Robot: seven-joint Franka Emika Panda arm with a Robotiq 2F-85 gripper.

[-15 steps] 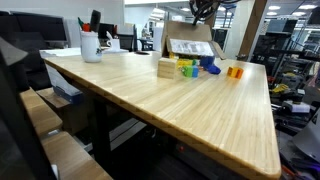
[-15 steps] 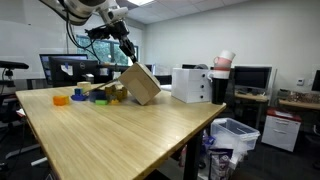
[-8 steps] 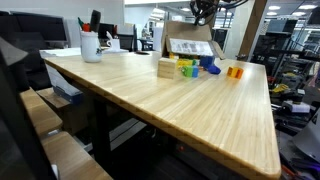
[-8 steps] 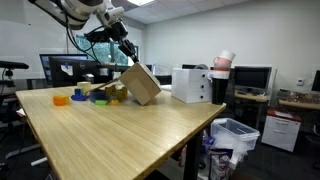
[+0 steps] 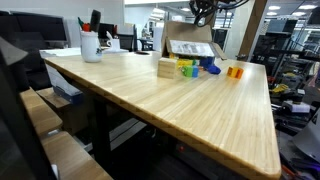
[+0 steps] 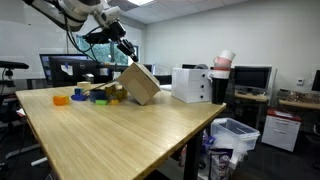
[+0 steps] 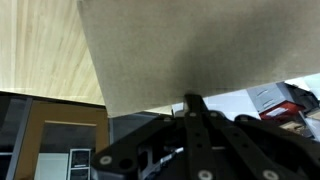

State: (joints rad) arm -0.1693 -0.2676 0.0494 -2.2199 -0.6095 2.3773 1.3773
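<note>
Here, the hand point(image 6: 129, 59) is clamped on the top edge of a plain brown cardboard box point(image 6: 142, 86), tilted on the counter point(image 6: 120, 135) left of centre, contents hidden, while a white cup point(image 5: 91, 46) upper left holds pens.

1. I count one gripper point(image 6: 128, 53), above the counter's end edge.
2. One cardboard box point(image 6: 141, 84), tilted, stands near that same end edge.
3. One plain wooden block point(image 5: 166, 68) sits just beside the box.
4. Coloured blocks, all near that end: some yellow blocks point(image 5: 186, 65), one green block point(image 5: 188, 73) and some blue blocks point(image 5: 207, 69).
5. Orange pieces point(image 6: 62, 99): one as far as I can tell, nearest the corner.
6. One white cup point(image 5: 91, 46) stands by another corner; I can't count the pens in it.
</note>
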